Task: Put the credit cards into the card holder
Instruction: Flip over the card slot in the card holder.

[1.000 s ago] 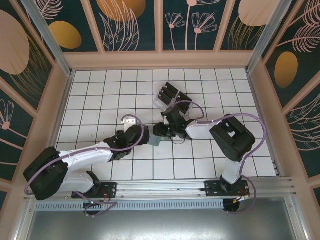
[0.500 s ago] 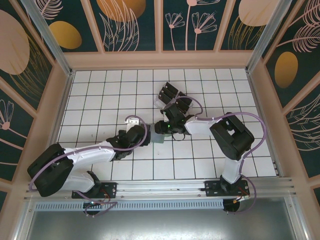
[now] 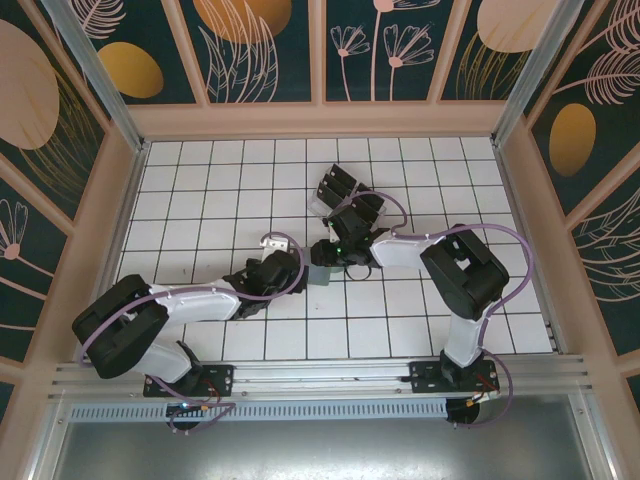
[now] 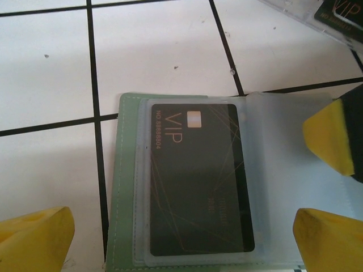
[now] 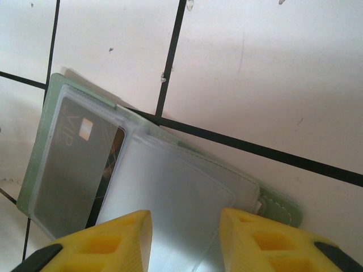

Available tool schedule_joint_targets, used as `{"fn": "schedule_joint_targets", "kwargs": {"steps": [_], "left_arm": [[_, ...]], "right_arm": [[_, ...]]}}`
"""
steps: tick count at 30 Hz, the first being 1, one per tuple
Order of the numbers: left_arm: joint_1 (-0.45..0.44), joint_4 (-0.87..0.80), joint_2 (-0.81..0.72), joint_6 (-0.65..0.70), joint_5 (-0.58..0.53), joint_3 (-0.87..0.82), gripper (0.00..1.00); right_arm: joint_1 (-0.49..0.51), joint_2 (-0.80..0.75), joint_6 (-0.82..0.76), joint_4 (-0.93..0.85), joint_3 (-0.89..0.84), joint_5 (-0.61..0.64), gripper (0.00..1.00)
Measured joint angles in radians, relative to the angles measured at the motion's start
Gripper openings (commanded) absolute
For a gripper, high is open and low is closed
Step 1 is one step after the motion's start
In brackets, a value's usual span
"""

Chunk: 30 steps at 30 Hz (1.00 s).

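Card holder is lying open on the white tiled table, one black credit card sitting inside its clear sleeves — left gripper is straddling it, fingers spread wide — right gripper is hovering over a sleeve, fingers slightly apart.

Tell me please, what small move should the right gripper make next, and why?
Probably lift the right gripper off the card holder and move it to the clear rack for another card. One black card already sits fully inside a sleeve, the neighbouring sleeve looks empty, the open fingers carry nothing, and the rack holds a spare card.
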Motion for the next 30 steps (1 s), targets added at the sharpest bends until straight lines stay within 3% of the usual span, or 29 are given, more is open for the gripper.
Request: {"fn": "schedule_joint_targets", "kwargs": {"steps": [10,30], "left_arm": [[0.0,0.01,0.082,-0.025,-0.031,0.001,0.98],[0.0,0.011,0.092,-0.111,-0.056,-0.002,0.98]], "right_arm": [[-0.007,-0.004,0.051,0.004,-0.003,-0.024,0.38],[0.021,-0.112,0.21,0.077,-0.087,-0.003,0.38]]}}
